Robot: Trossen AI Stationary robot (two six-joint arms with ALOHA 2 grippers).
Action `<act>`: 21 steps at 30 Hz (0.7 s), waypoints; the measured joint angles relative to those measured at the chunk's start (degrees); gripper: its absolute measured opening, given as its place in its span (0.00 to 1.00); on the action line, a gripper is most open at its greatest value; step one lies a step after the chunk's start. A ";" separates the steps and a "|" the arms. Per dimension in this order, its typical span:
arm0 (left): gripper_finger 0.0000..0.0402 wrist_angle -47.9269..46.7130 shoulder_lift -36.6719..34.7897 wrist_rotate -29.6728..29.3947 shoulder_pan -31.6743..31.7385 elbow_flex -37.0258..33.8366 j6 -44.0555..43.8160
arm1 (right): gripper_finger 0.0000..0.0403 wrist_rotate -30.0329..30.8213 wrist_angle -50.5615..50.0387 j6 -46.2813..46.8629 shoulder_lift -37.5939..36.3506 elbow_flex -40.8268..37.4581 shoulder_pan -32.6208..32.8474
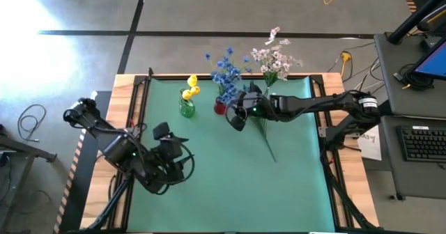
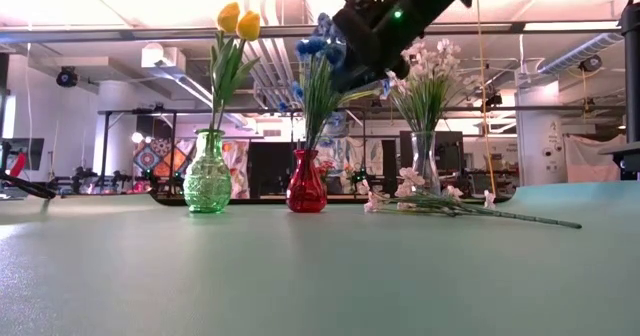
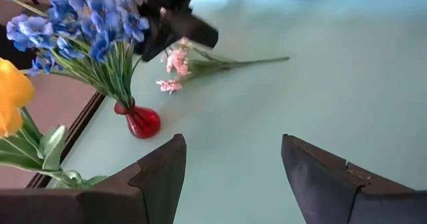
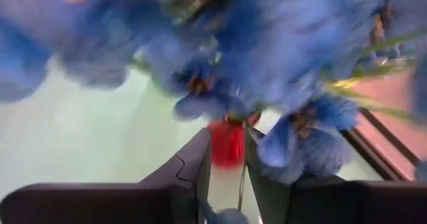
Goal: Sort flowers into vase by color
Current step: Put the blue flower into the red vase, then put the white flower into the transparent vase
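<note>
1. Jaws of the right gripper [image 4: 227, 177] stand nearly closed above the red glass vase [image 1: 220, 108], among blue blossoms [image 1: 224, 72]; whether a stem is pinched cannot be told.
2. Pink-white blossom spray [image 1: 266, 133] lies flat on the green surface [image 1: 293, 185] beside this arm, its stem running toward the front edge.
3. Left gripper [image 3: 230, 174] waits open, farther off.

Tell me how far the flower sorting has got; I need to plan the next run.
Done: yellow flowers in the green vase, blue flowers in the red vase, pink-white blossoms in the clear vase. In hand: the right claw is up in the blue blossoms, fingers nearly together; nothing clearly held. Left: a pink-white spray lies on the mat. The left claw waits, open.
</note>
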 joint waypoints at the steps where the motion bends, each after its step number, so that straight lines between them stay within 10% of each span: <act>1: 0.57 -0.55 0.55 -0.01 -0.03 0.00 -0.54 | 0.20 0.15 -2.32 0.24 -0.28 0.47 0.40; 21: 0.57 14.52 3.34 1.87 0.05 -12.82 3.90 | 0.28 -1.38 -33.17 19.98 -13.40 0.38 12.10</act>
